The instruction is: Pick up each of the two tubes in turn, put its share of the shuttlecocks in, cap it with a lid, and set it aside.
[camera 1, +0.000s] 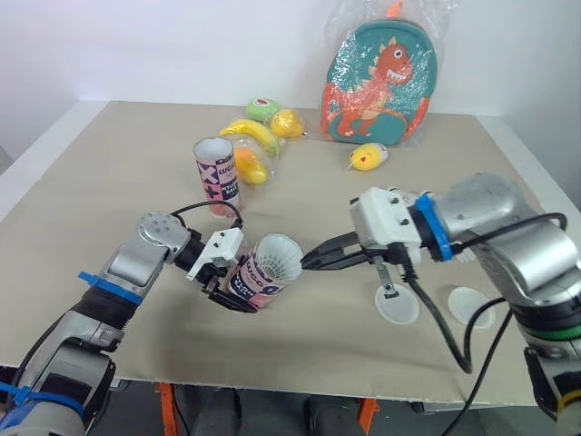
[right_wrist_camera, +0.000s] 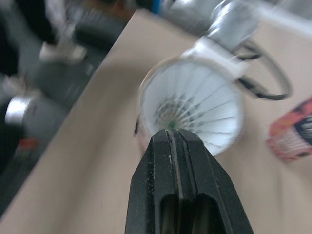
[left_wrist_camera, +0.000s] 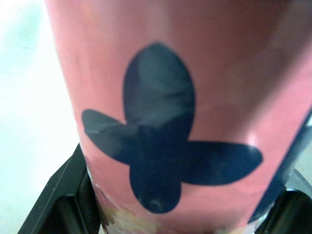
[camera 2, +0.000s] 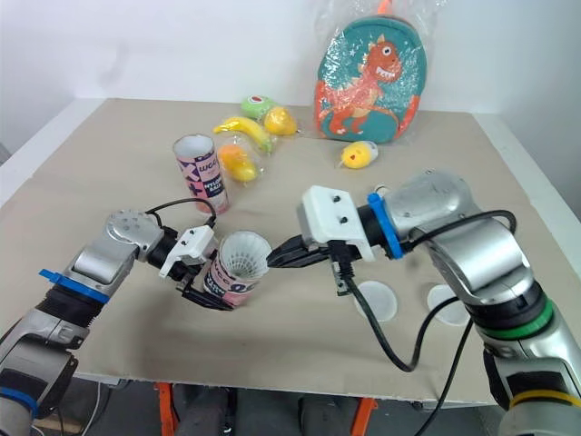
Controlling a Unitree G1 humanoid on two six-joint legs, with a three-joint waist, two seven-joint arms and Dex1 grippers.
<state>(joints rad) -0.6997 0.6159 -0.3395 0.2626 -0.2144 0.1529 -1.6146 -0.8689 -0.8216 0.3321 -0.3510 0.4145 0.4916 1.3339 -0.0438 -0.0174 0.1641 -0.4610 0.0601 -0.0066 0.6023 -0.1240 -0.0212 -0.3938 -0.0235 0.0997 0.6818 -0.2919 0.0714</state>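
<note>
Fingers of the left pincer (camera 1: pixel 232 293) squeeze the pink tube (camera 1: pixel 250 283), tilted above the worktop (camera 1: pixel 109 191) near its front edge. The left wrist view shows a dark flower shape (left_wrist_camera: pixel 163 156) on the tube's side. A white shuttlecock (camera 1: pixel 278 258) sits in its mouth, and the right wrist view looks into the feathers. The right pincer (camera 1: pixel 307 262) is pressed shut, with its tips at the feather rim. Two white lids (camera 1: pixel 398 306) lie on open worktop to the right. Farther back the second tube (camera 1: pixel 218 173) stands upright, then come toy fruit (camera 1: pixel 254 134) and a dinosaur backpack (camera 1: pixel 379 82).
</note>
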